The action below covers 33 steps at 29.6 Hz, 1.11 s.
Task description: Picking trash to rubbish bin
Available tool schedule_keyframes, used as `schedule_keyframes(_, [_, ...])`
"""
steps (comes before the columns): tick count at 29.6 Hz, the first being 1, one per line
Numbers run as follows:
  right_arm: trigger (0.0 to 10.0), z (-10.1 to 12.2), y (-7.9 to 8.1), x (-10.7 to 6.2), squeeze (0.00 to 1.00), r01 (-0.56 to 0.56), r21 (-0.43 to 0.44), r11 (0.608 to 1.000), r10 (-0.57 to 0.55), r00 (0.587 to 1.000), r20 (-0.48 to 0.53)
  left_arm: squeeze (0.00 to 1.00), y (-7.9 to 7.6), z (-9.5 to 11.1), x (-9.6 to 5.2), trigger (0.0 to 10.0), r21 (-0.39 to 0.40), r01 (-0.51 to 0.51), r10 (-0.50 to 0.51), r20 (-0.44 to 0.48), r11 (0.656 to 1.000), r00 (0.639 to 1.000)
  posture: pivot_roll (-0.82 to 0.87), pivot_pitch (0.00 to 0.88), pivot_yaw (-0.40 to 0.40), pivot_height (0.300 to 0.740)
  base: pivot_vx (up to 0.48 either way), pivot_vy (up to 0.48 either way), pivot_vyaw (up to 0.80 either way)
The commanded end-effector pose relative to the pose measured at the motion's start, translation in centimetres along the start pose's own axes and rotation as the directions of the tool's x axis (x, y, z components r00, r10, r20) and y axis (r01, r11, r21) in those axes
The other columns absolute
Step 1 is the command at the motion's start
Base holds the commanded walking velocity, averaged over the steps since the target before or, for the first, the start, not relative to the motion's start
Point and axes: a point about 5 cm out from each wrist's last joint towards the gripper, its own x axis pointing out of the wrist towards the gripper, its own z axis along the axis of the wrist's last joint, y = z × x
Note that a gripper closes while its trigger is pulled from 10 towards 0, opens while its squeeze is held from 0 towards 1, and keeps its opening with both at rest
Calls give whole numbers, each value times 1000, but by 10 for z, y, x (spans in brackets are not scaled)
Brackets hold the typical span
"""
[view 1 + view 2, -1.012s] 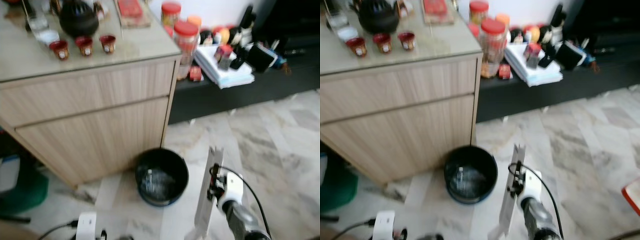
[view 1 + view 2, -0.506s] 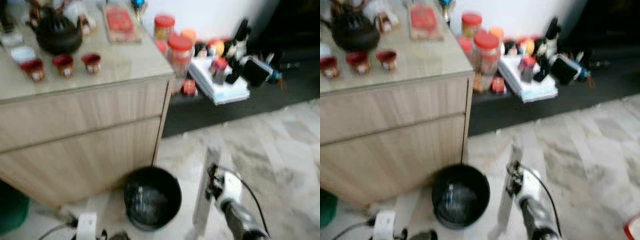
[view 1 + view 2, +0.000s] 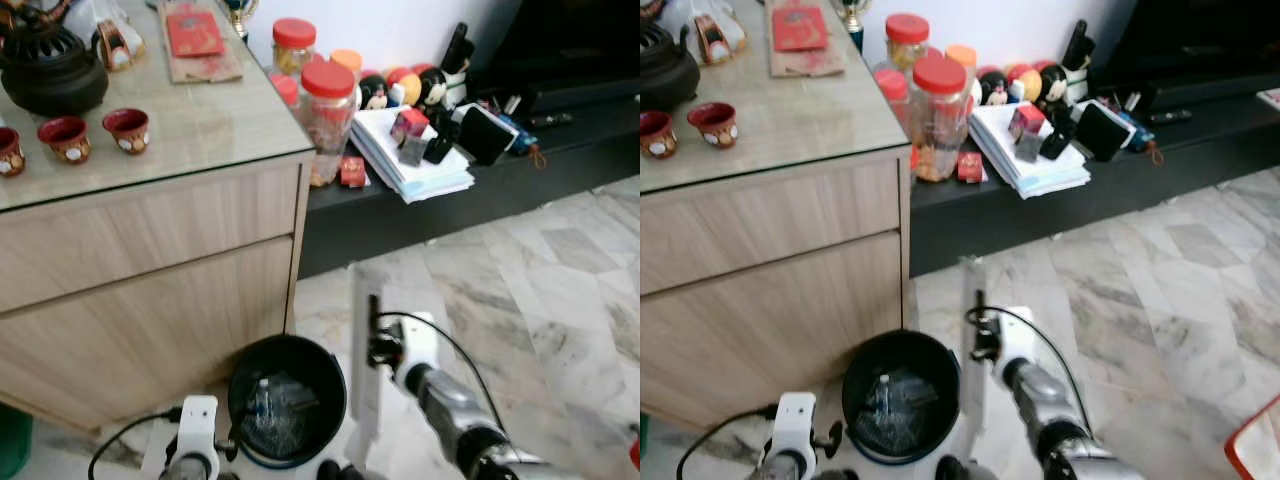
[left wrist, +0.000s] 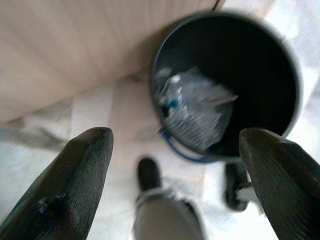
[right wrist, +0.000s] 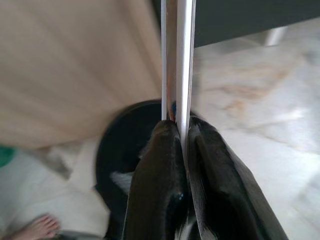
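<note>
Jaws on my right gripper (image 5: 181, 145) were pinched tight on a thin flat white card (image 3: 364, 370), held upright on edge just to the right of the black bin (image 3: 287, 400), beside its rim and not yet over the opening. My left gripper (image 4: 175, 165) hovered just left of the bin with its jaws wide apart and empty. The bin sat on the marble floor (image 3: 560, 290) against the wooden cabinet (image 3: 150, 270) and already held a crumpled clear plastic bottle (image 4: 192, 107). I judged this the carry-to-bin step, nearly done. Next I would need to swing the card left over the opening, then release.
</note>
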Motion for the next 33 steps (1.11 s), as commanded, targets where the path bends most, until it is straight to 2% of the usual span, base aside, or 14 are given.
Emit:
schedule_keyframes(1, [10000,10,6,4,0,-31,-17,999,31,999,15,0,-10,5,2,10000,-7,63,-63,25,998,998,124,205,-142,740,0,0,0])
schedule_keyframes(6, [10000,20,30,14,0,-71,-40,997,72,997,36,0,-33,16,5,10000,38,230,-231,53,973,971,129,207,-144,740,0,0,0])
schedule_keyframes(8, [10000,24,35,16,0,-64,-40,997,66,997,50,0,-37,17,5,10000,31,260,-262,56,965,963,137,209,-148,740,0,0,0])
schedule_keyframes(17, [10000,30,38,19,0,-14,3,1000,14,996,90,0,-44,17,3,10000,11,316,-316,71,949,946,147,213,-160,740,0,0,0])
schedule_keyframes(18, [10000,30,38,19,243,-12,5,1000,11,996,93,0,-44,17,3,10000,10,317,-317,70,948,946,146,214,-162,740,0,0,0])
schedule_keyframes(19, [10000,30,38,19,243,-10,7,1000,9,995,94,0,-44,17,3,10000,9,319,-319,70,948,945,146,214,-162,740,0,0,0])
schedule_keyframes(20, [10000,30,37,18,1000,-8,14,1000,7,995,96,0,-45,16,3,10000,6,320,-319,68,948,945,146,214,-164,740,0,0,0])
schedule_keyframes(33, [10000,35,33,18,1000,9,79,997,-20,991,134,0,-45,16,3,10000,-5,326,-325,68,946,943,144,212,-166,740,0,0,0])
